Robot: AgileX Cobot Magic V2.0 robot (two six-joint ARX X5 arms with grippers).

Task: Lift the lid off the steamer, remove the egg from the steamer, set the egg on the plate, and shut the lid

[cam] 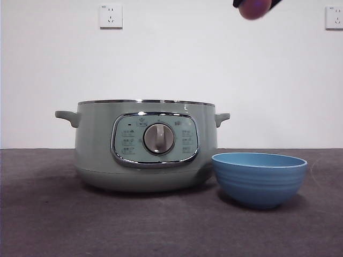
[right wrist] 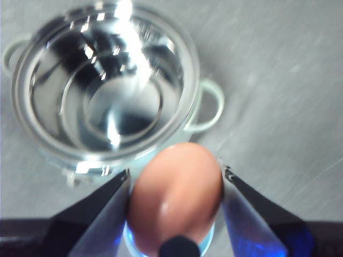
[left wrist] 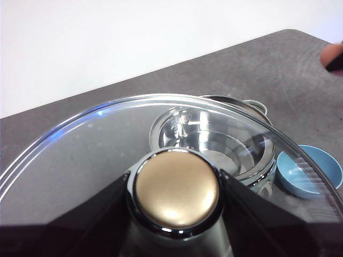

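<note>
The sage-green steamer (cam: 144, 147) stands open on the table, its shiny steel inside (right wrist: 107, 85) bare. My left gripper (left wrist: 177, 190) is shut on the knob of the glass lid (left wrist: 80, 144), held high and away from the steamer (left wrist: 225, 139). Between the jaws of my right gripper (right wrist: 174, 206) is a brown egg (right wrist: 174, 201), held high in the air. It shows at the top edge of the front view as the egg (cam: 254, 8), above the blue plate (cam: 259, 178). The plate (left wrist: 311, 171) stands right beside the steamer, and its blue shows just under the egg (right wrist: 128, 235).
Dark grey cloth covers the table (cam: 53, 225). A white wall with two sockets (cam: 110, 16) stands behind. The steamer's side handle (right wrist: 206, 107) sticks out toward the plate.
</note>
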